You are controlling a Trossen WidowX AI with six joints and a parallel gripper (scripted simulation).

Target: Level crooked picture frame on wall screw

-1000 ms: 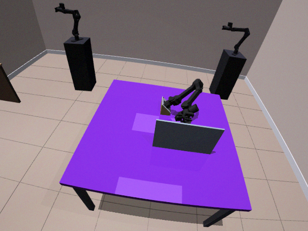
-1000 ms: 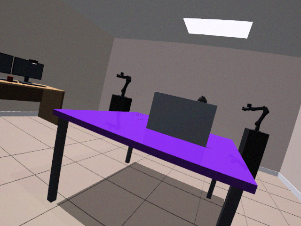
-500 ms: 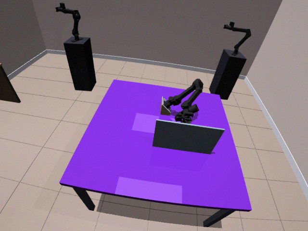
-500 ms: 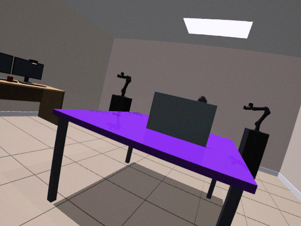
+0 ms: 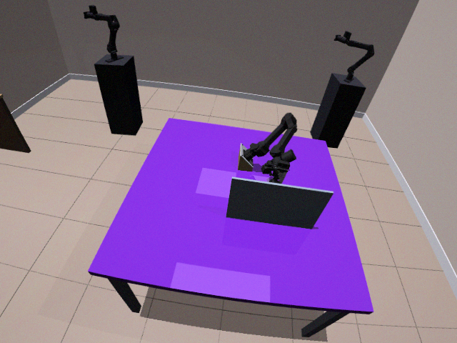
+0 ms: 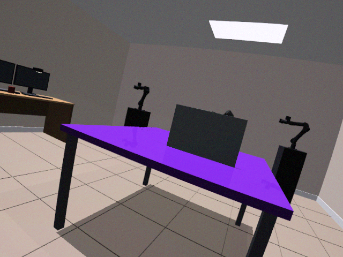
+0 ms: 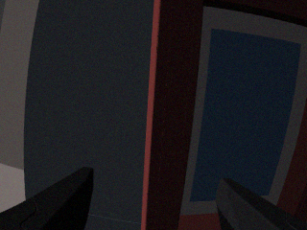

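Observation:
In the wrist view the picture frame (image 7: 173,122) fills the right half. It has a dark red border, a grey mat and a blue picture (image 7: 249,115), and it hangs on the dark grey wall panel (image 7: 90,90) (image 5: 276,203) (image 6: 204,135). The view is turned, so its long left edge runs nearly upright with a slight slant. My gripper (image 7: 153,218) is open. Its two dark fingers stand apart at the bottom of the view, one on each side of the frame's edge, and they do not touch it. The screw and the notched strip are hidden. The top and exterior views see only the panel's back.
The panel stands upright on the purple table (image 5: 166,221) (image 6: 116,135). My arm (image 5: 276,162) reaches to it from behind; its top shows over the panel (image 6: 228,112). A small tan wedge (image 5: 244,162) sits beside the arm. Two black pedestals (image 5: 120,92) (image 5: 338,108) with camera arms stand beyond the table.

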